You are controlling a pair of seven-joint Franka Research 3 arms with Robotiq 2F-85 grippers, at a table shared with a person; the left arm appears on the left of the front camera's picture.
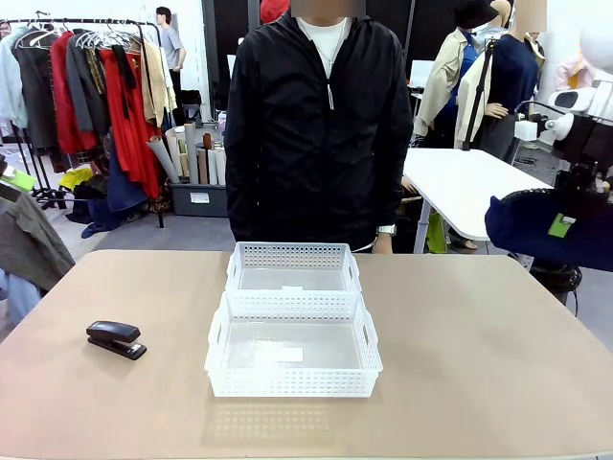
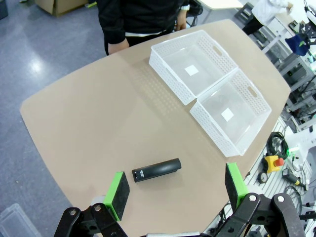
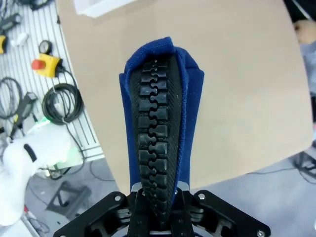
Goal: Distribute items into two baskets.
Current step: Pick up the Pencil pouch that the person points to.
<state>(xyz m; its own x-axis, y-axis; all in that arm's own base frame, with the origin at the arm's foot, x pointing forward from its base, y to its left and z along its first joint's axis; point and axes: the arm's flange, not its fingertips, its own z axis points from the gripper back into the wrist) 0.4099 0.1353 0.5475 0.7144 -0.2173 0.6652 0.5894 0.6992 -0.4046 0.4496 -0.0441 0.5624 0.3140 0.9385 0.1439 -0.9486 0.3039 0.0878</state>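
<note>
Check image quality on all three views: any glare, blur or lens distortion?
Front view: even, soft light, only a faint shadow before the near basket; stapler sharp. Left wrist view: wide-angle bend curves the table edge, and a glare patch sits on the blue floor. Right wrist view: the blue pouch sits very close yet its zipper reads sharp; no glare.

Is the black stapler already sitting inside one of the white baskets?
No, the stapler lies on the table, well to the left of the near basket and the far basket.
</note>
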